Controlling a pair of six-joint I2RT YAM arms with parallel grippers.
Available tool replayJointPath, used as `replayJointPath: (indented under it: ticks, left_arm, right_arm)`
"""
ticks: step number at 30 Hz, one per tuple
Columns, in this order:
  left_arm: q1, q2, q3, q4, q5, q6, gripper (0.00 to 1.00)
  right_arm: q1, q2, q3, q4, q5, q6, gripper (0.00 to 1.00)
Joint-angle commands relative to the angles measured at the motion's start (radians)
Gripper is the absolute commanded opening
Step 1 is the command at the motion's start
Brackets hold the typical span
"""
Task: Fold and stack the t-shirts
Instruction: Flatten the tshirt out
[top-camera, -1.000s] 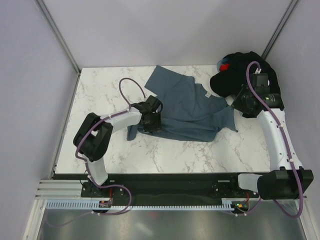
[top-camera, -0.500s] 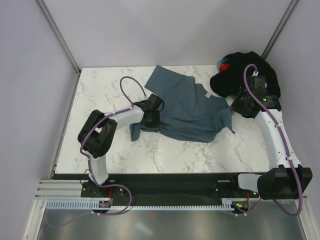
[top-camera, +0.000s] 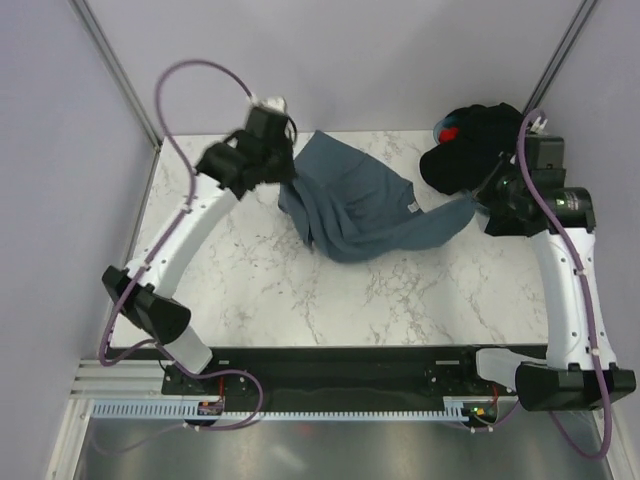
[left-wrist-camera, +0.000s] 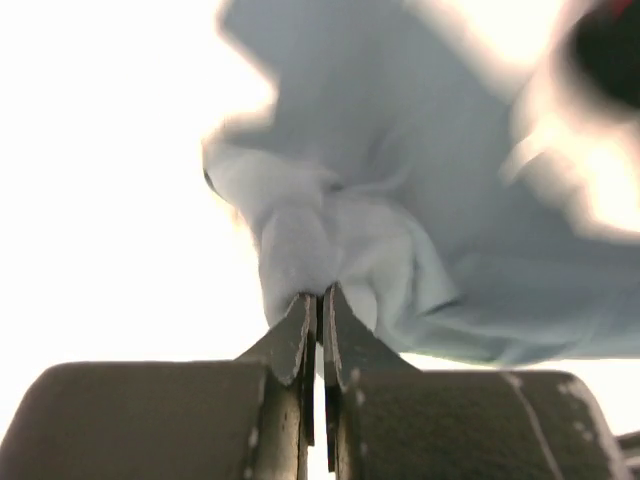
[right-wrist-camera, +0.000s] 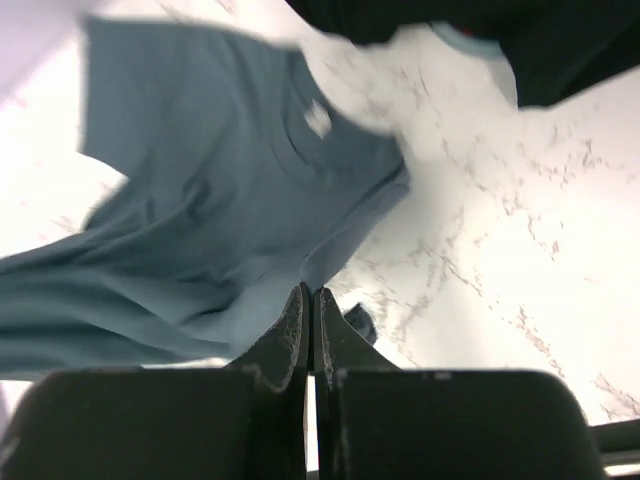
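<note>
The slate blue-grey short-sleeved cloth t-shirt (top-camera: 365, 212) is slung between the two arms over the far half of the white grey-veined marble table (top-camera: 250, 280), around 12 to 1 o'clock from the table's middle in the overhead view. The left gripper (left-wrist-camera: 320, 302) is at the shirt's 10 o'clock end, raised above the tabletop. Its jaws are pressed together on a bunched fold of the blue-grey cloth, which fans out from the fingertips in the wrist view. The right gripper (right-wrist-camera: 311, 298) is at the shirt's 3 o'clock end with its jaws likewise clamped. From above, the shirt is drawn out to a point that ends at those fingertips, so it grips the cloth there. Between the two grips the shirt sags in a loose swag, its lowest folds towards 7 o'clock. A small white neck label (top-camera: 412, 205) shows on the upper side. The heap of plain black cloth t-shirts (top-camera: 490, 135) lies in the table's 2 o'clock corner, just beyond the right gripper. A purple cable (top-camera: 190, 72) loops high above the left arm.
</note>
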Motion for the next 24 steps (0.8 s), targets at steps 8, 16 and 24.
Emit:
replayJointPath:
  ticks: [8,16,24]
  left_arm:
    - [0.235,0.358,0.599,-0.26,0.201,0.266,0.18]
    - [0.194,0.612,0.385,-0.283,0.137,0.231,0.52]
    - [0.187,0.319,-0.056,0.01,0.115,0.123,0.5]
  right_arm:
    - [0.001,-0.031,0.167,-0.102,0.092,0.015,0.0]
    - [0.001,-0.015,-0.067,-0.005,-0.002,0.015,0.0]
    - [0.001,0.005,-0.11,0.055,-0.066,0.029,0.0]
